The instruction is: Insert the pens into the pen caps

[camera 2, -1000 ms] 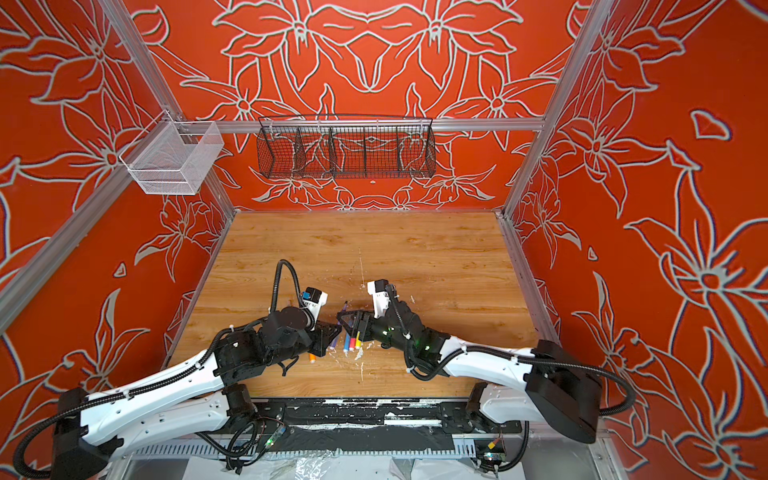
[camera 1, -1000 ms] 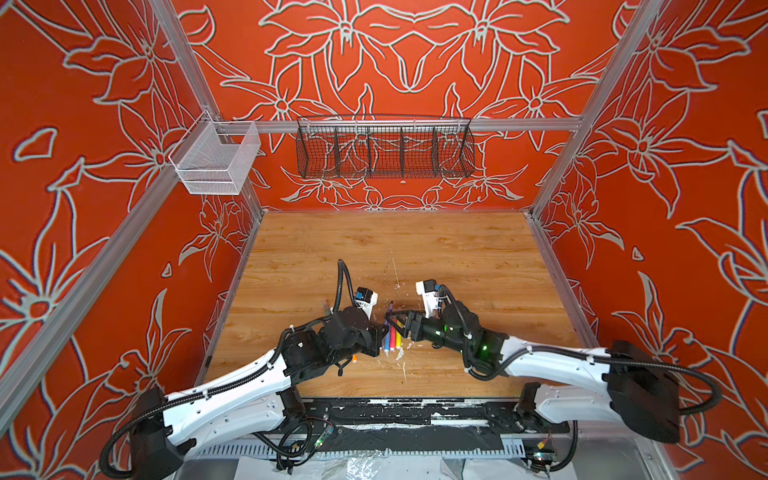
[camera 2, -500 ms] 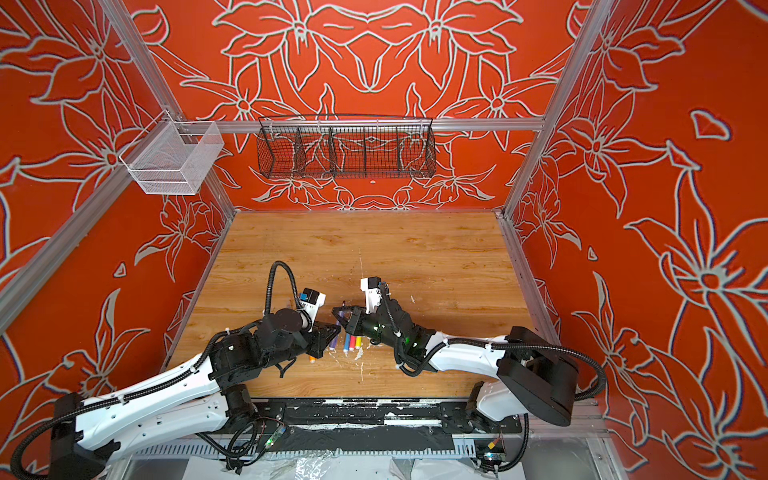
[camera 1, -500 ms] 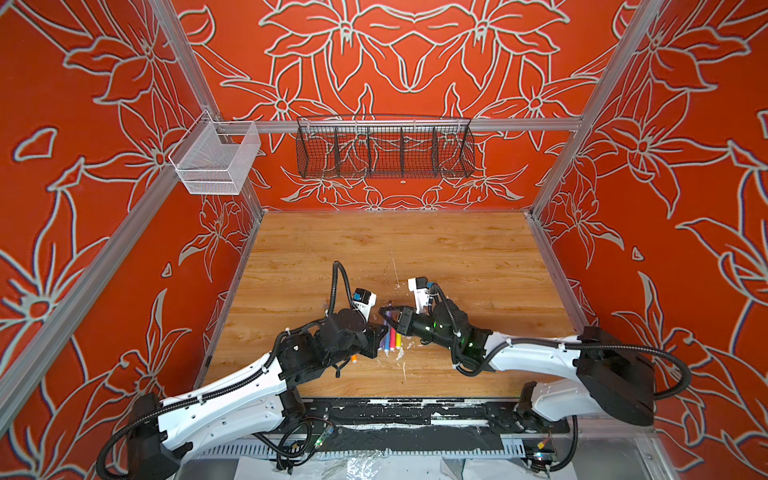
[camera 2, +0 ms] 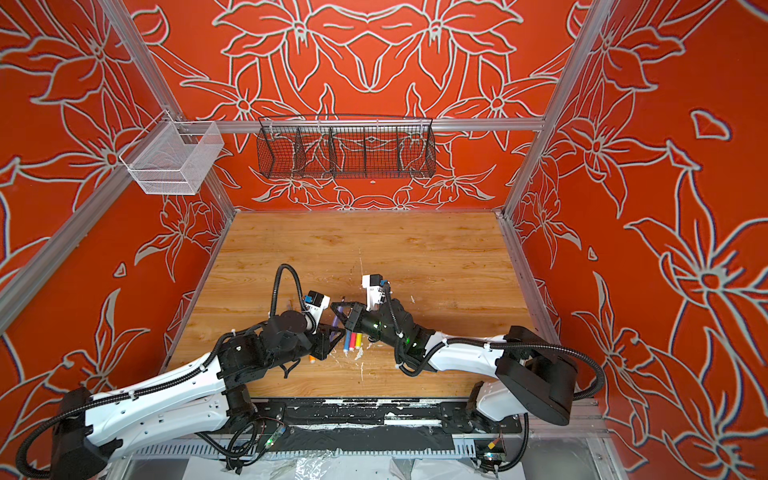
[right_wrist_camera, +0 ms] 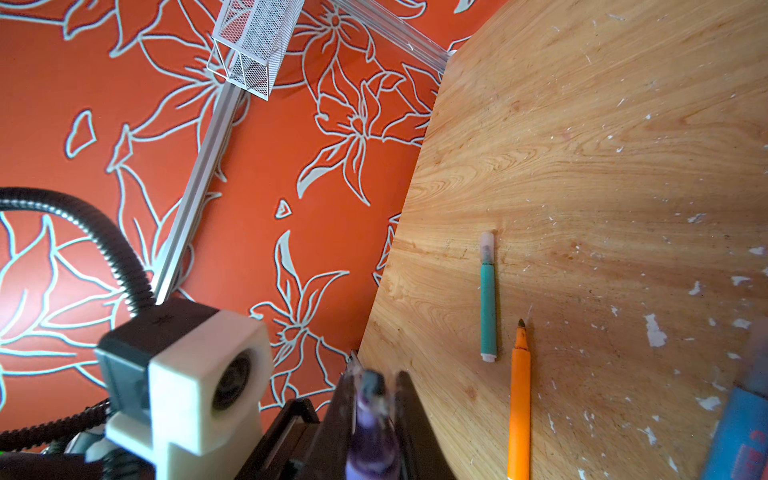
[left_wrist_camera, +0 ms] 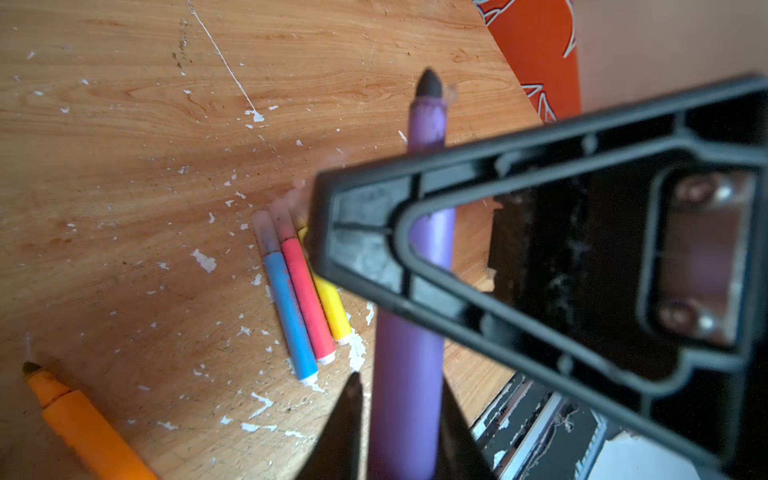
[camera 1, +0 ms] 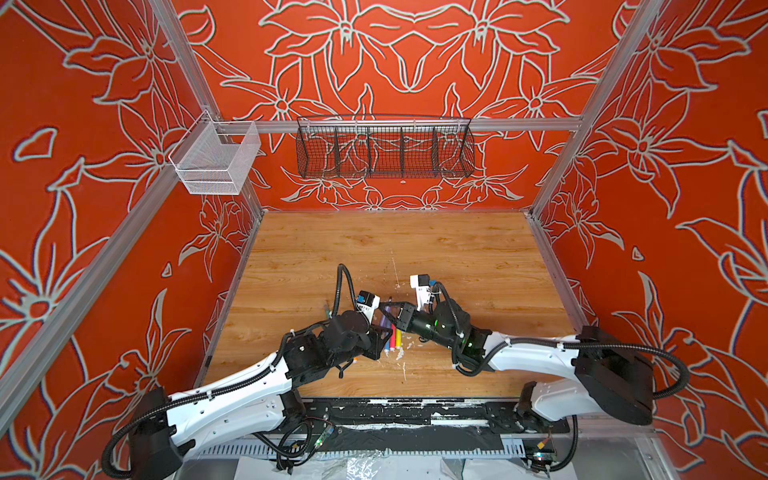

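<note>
A purple pen [left_wrist_camera: 430, 245] is raised above the table, and both grippers hold it. My left gripper [left_wrist_camera: 401, 384] grips its barrel end, and my right gripper [right_wrist_camera: 376, 374] is shut near its tip [left_wrist_camera: 428, 83]. That tip is bare, with no cap on it. In both top views the two grippers [camera 1: 380, 330] [camera 1: 384, 309] meet at the table's front middle. Blue [left_wrist_camera: 286, 307], pink-red [left_wrist_camera: 305, 295] and yellow [left_wrist_camera: 330, 309] pens lie side by side, capped. A green capped pen [right_wrist_camera: 488, 303] and an orange pen [right_wrist_camera: 519, 395] with a bare tip lie nearby.
A white mesh basket [camera 1: 214, 160] hangs on the left wall and a black wire basket [camera 1: 384, 151] on the back wall. White flecks [left_wrist_camera: 203, 259] dot the wooden table [camera 1: 457, 249]. A black rail [camera 1: 395, 409] runs along the front edge.
My right gripper has stayed at the purple pen and is shut on it. My left gripper has stayed on the pen's barrel.
</note>
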Motion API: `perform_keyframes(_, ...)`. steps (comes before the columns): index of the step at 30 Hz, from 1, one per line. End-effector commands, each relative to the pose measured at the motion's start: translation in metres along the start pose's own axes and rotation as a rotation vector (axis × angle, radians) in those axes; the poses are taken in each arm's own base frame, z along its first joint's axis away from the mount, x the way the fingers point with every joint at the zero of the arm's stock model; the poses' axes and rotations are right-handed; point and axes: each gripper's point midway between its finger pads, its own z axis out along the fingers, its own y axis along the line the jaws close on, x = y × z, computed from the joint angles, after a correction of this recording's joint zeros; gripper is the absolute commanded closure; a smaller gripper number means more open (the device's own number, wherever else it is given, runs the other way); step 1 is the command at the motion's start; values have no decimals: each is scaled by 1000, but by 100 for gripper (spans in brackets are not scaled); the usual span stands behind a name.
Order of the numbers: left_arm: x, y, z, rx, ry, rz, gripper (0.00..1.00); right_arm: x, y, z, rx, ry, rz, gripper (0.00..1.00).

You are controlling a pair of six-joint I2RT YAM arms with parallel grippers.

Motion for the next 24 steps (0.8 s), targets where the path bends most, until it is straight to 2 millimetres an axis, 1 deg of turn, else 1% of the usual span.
perform_keyframes(1, -6, -6, 3, 19, -24, 11, 92, -2, 2, -1, -13, -26, 25, 98)
perform_keyframes(2, -6, -5, 3, 13, -25, 11, 99, -1, 1, -1, -9, -24, 22, 94)
perform_keyframes(4, -7, -2, 4, -5, -25, 6, 100, -2, -4, -4, 17, -32, 2, 74)
perform_keyframes(5, -8, 0, 4, -21, -27, 0, 100, -4, -9, -9, 46, -37, -20, 65)
perform_keyframes(6, -7, 3, 4, -34, -24, -3, 100, -5, -15, -16, 86, -42, -43, 59)
perform_keyframes(7, -6, 5, 4, -47, -22, -8, 100, -5, -29, -25, 169, -39, -76, 54)
perform_keyframes(9, -4, 8, 4, -64, -12, -10, 100, -15, -47, -52, 342, -50, -154, 52)
perform_keyframes(11, -1, 12, 4, -76, -1, -9, 100, -23, -66, -88, 510, -59, -232, 52)
perform_keyframes(13, 2, 13, 6, -78, 9, -8, 100, -31, -79, -120, 644, -62, -303, 52)
perform_keyframes(15, 5, 13, 7, -75, 18, -10, 100, -33, -92, -147, 738, -53, -346, 52)
perform_keyframes(18, 8, 11, 10, -63, 35, -8, 100, -35, -115, -188, 912, -46, -360, 54)
perform_keyframes(20, 10, 10, 13, -59, 48, -6, 100, -32, -128, -206, 993, -23, -368, 55)
perform_keyframes(24, 13, 10, 17, -60, 58, -7, 100, -20, -148, -224, 1046, 0, -330, 56)
